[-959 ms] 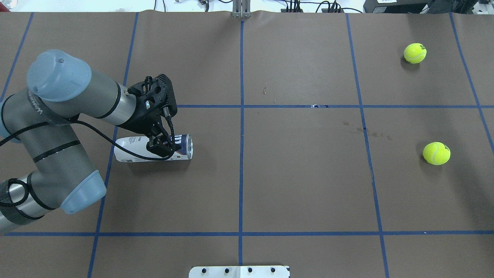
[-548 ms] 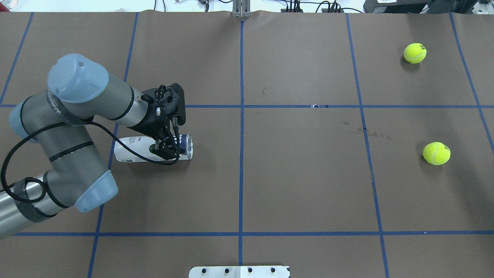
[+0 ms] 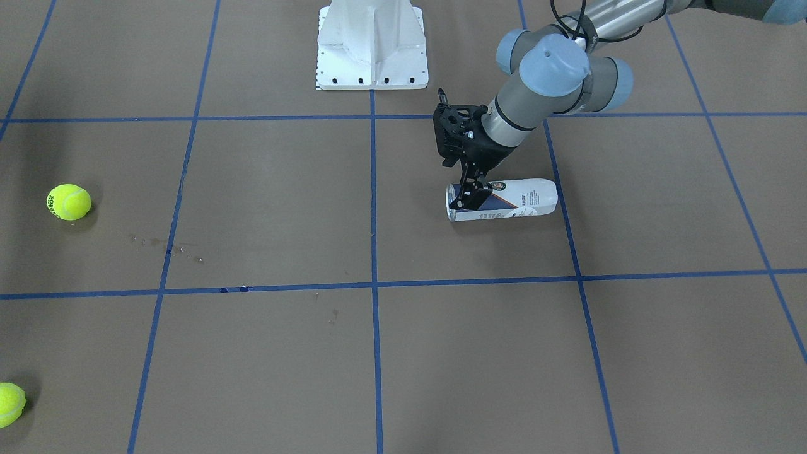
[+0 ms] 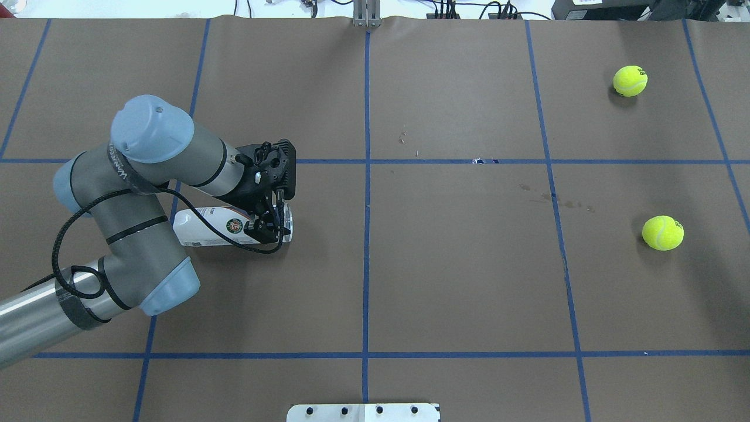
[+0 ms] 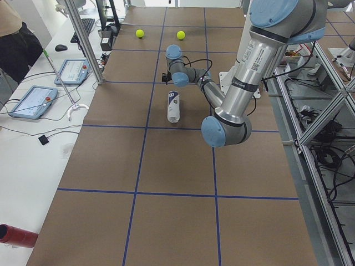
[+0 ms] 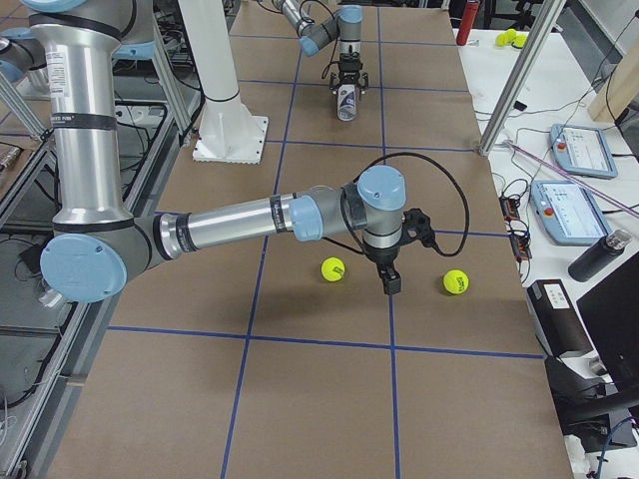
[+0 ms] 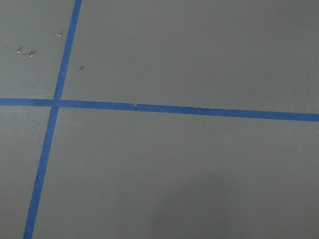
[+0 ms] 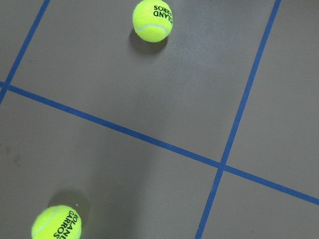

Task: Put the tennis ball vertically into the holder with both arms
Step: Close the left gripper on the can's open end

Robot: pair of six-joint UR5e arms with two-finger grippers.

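Overhead exterior view tells us how far things stand: no ball is in yet. We see the clear plastic cylindrical holder (image 4: pixel 196 231), wrapped in a navy-and-white label, lying on its side on the brown paper-covered table (image 4: pixel 457 275), in the robot's left half, with its mouth toward the centre. The black two-finger left gripper (image 4: pixel 266 228) is open above that mouth end, not yet down around the tube. The jaws do not pinch it.

Two yellow-green felt tennis balls (image 4: pixel 630 80) (image 4: pixel 662 232) lie loose on the far right, well apart from the holder. The black right gripper (image 6: pixel 389 285) hangs between them, and its jaws stand wide open.

We judge that standing the holder upright, picking up a ball and dropping it in are all left to do. On the balls we read "ROLAND GARROS". The holder's label carries a round badge, but its writing is too small to read.
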